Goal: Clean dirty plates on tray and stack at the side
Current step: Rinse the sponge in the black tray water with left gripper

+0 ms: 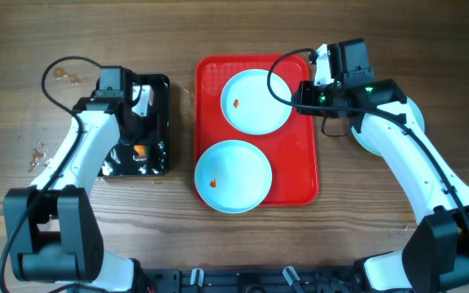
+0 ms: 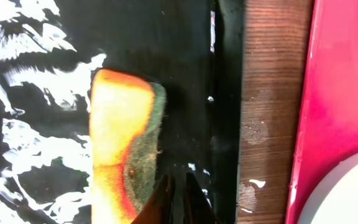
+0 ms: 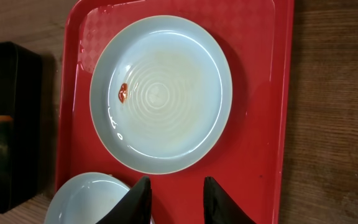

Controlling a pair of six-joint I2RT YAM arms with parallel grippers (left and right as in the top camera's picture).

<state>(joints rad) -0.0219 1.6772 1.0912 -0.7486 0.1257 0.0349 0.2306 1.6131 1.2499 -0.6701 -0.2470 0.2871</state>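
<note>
Plates first: two pale-blue ones lie on the red tray, apart from each other. The far plate fills the 12 o'clock end and has an orange-red smear at about 9 o'clock of its centre. The near plate sits at the 6 o'clock end, reaching over the tray's rim there, with its smear toward 8 o'clock. Both look unwiped.

At 3 o'clock of the tray, on the table, a pale round edge shows beneath the right arm. It is probably the third plate, but it is too hidden to tell whether it is clean. By my reading, at most one plate has been set aside, and two are left to wipe and stack.

The right gripper hangs over the tray's 3 o'clock edge, beside the far plate, its jaws apart and grasping nothing. At 9 o'clock of the red tray lies the black tray, wet, with an orange sponge in it, green scouring face on one side. The left gripper is down there, clenched just beside that green face with nothing between its fingers. I judge the sponge is not yet picked up.
</note>
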